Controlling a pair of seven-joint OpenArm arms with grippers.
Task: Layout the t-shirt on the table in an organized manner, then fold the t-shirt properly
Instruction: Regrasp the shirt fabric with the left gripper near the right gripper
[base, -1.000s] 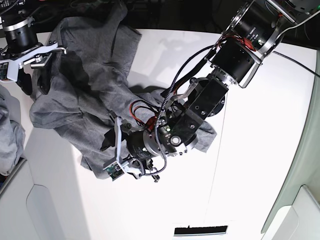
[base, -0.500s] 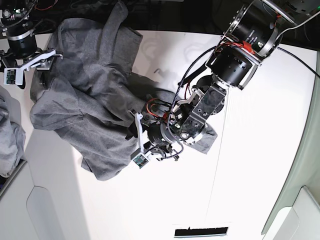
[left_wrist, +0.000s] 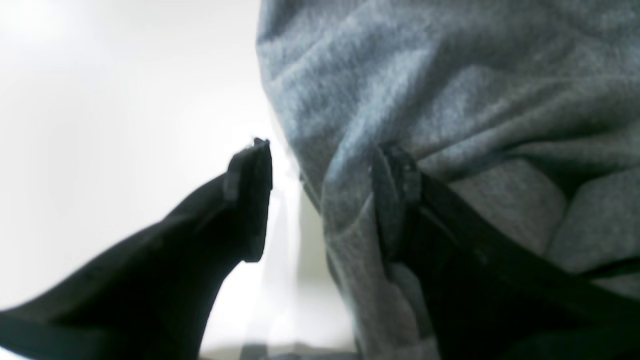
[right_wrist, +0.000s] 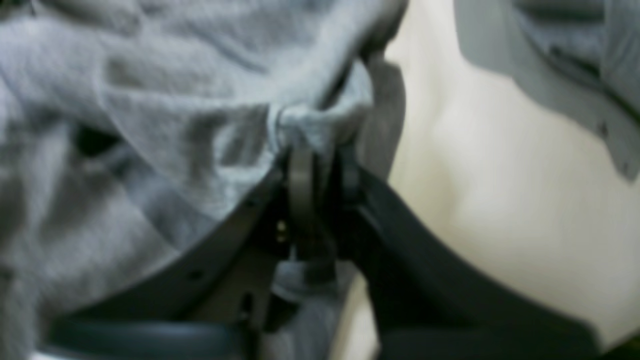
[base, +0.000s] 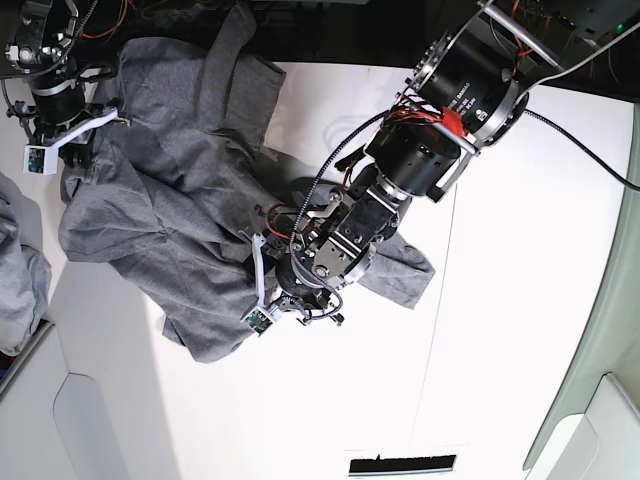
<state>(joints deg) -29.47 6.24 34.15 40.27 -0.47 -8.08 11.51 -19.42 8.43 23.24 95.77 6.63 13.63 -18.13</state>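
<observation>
Sprawling in a crumpled heap, the shirt (base: 170, 210) lies on the table (base: 500, 330) with its long axis running diagonally in the base view, from the far edge at upper left down toward the middle. One end hangs past the table's far edge (base: 240, 40); a flap (base: 405, 275) pokes out from under the left arm, toward that view's right. The cloth is soft heather-grey knit, thrown into deep folds and ridges, no print showing.

The left gripper (left_wrist: 320, 200) stands wide: one dark finger (left_wrist: 250, 200) sits over bare table, the other finger (left_wrist: 395, 210) is pressed against a fold, with the shirt's edge hanging between them, not pinched. That arm (base: 440, 110), bulky black and silver with red and black cables, lies across the shirt's near end and hides part of it.

The right gripper (right_wrist: 315, 175) is closed tight on a small bunch of the shirt at its upper-left corner in the base view (base: 65, 125).

Another heap (base: 20, 270) of grey cloth sits off the table's edge at the base view's left. The table is smooth and white, with a thin dark seam (base: 440, 300).
</observation>
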